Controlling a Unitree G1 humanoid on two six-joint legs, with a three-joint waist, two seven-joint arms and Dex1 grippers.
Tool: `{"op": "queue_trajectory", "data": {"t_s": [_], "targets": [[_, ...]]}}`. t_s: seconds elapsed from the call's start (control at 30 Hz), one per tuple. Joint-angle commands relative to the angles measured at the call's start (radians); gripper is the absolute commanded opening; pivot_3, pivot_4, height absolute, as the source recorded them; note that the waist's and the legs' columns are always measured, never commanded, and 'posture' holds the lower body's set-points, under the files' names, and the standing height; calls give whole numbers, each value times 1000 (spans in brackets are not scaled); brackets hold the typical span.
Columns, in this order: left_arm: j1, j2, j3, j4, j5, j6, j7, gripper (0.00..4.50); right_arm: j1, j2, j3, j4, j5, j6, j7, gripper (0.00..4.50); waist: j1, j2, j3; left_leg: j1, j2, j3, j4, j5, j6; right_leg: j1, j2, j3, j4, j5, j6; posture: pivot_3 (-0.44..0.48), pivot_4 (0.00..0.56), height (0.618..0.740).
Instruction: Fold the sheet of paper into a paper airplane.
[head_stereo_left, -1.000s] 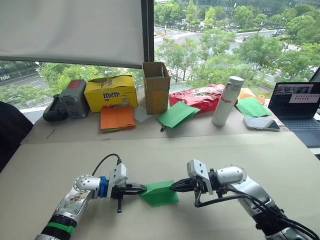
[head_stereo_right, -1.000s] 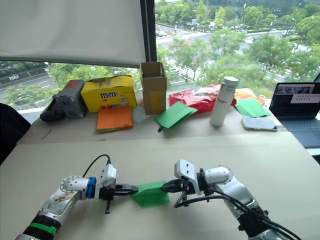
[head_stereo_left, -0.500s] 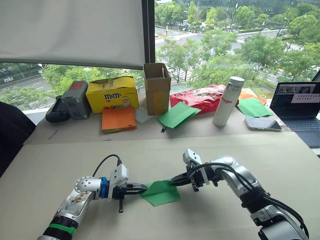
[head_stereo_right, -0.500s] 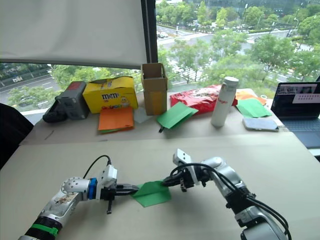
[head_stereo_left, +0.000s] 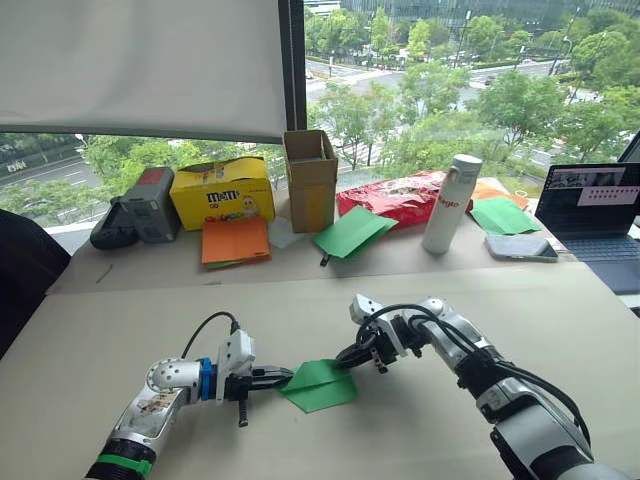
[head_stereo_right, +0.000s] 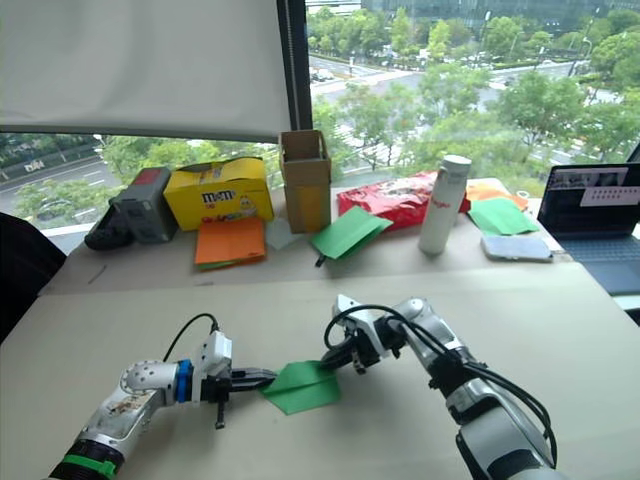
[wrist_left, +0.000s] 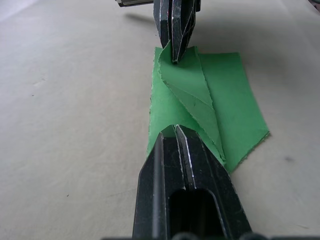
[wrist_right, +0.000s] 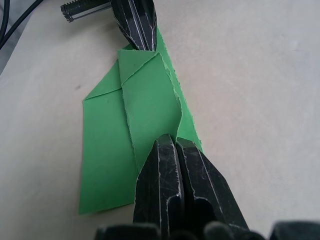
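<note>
The sheet of paper (head_stereo_left: 320, 386), bright green, lies on the tan table in front of me, folded into layers with a slanted flap on top. My left gripper (head_stereo_left: 287, 377) is shut on its left edge, low on the table. My right gripper (head_stereo_left: 346, 357) comes down from the right and is shut on the flap at the opposite edge. In the left wrist view my own gripper (wrist_left: 175, 131) pinches the near edge of the paper (wrist_left: 230, 100). In the right wrist view my right gripper (wrist_right: 169, 141) clamps the fold of the paper (wrist_right: 102, 150).
Along the far table edge stand a yellow candy box (head_stereo_left: 222, 188), a cardboard box (head_stereo_left: 311, 175), a red bag (head_stereo_left: 395, 195) and a white bottle (head_stereo_left: 444, 203). Orange sheets (head_stereo_left: 234, 240) and plain green sheets (head_stereo_left: 355, 228) lie there too. A phone (head_stereo_left: 520, 247) and a laptop (head_stereo_left: 595, 210) sit at the right.
My right arm has swung farther out and its wrist has turned, so the gripper now comes down onto the paper's flap, which has been brought down over the sheet. The left gripper has held still.
</note>
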Motion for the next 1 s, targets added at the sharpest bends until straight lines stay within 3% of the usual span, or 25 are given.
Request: {"op": "queue_trajectory", "data": {"t_s": [0.03, 0.13, 0.2, 0.3, 0.43, 0.63, 0.9, 1.0], "targets": [[51, -47, 67, -109, -177, 140, 10, 0, 10, 1, 27, 54, -71, -7, -28, 22, -6, 0, 0, 0, 0, 0, -1, 0, 0, 0, 0, 0, 0, 0, 0, 0, 150, 740], [82, -84, 131, -215, -298, 249, 63, 0, 18, 0, 29, 52, -76, -11, -28, 22, -8, -2, 1, -1, 0, 0, -1, 0, 0, -2, 0, 0, 0, 0, 0, 0, 150, 740], [89, -91, 138, -244, -308, 274, 78, 0, 22, 0, 28, 49, -75, -10, -28, 22, -7, -3, 1, -1, 1, -1, -1, 0, -1, -1, 0, 0, 0, 0, 0, 0, 150, 740], [91, -68, 46, -245, -179, 214, 55, 0, 39, -5, 32, 26, -72, -9, -22, 22, -6, -3, 1, -1, 1, -1, -3, 0, -2, -1, 0, 0, -1, 0, 0, 0, 150, 740], [55, -92, 23, -201, -144, 201, 69, 0, 52, -7, 27, 3, -70, 4, -24, 22, -6, -3, 1, -1, 0, -1, -5, 0, -2, -1, 0, 0, -3, 0, 0, 0, 150, 740], [38, -53, -86, -70, 81, 19, 76, 0, 80, -24, 13, -51, -53, -15, -3, 22, -3, -2, 0, -1, 0, -1, -9, 0, -3, -2, 0, -1, -4, 0, 0, 0, 150, 740], [61, -66, -99, -42, 84, 10, 77, 0, 122, -40, -47, -119, -23, 13, -55, 22, 2, -1, 0, 0, 0, -2, -10, 0, -2, -1, -1, -2, -6, 0, 0, 0, 150, 740], [72, -60, -96, -45, 68, 28, 63, 0, 135, -54, -114, -202, 30, 43, -65, 904, 3, -1, 0, 0, 0, -2, -10, 0, -2, -1, -1, -2, -6, 0, 0, 0, 150, 740]]}}
